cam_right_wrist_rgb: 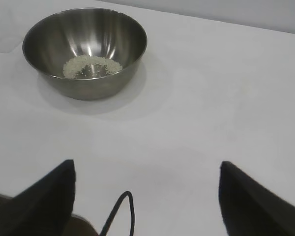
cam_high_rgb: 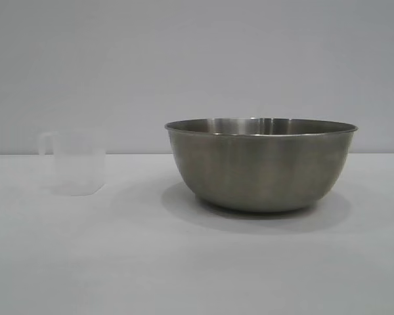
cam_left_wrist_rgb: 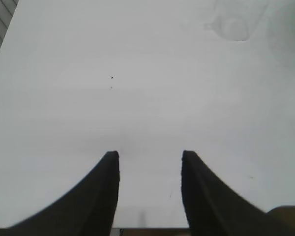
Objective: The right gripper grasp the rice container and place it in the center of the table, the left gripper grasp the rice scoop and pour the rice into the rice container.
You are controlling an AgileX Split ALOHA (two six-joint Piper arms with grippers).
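From my station I see the left gripper [cam_left_wrist_rgb: 150,157] hovering over bare table [cam_left_wrist_rgb: 137,98], its fingers [cam_left_wrist_rgb: 108,191] apart with nothing between them; the plastic cup [cam_left_wrist_rgb: 232,27] stands well ahead of it and off to one side, upright. The right gripper [cam_right_wrist_rgb: 146,167] has its fingers [cam_right_wrist_rgb: 246,196] spread wide and empty, a black cable [cam_right_wrist_rgb: 120,211] looping beneath. The steel bowl [cam_right_wrist_rgb: 85,51] sits well beyond it on the table, a thin patch of rice [cam_right_wrist_rgb: 92,66] in its bottom. In the exterior view, cup [cam_high_rgb: 73,163] and bowl [cam_high_rgb: 261,164] stand apart.
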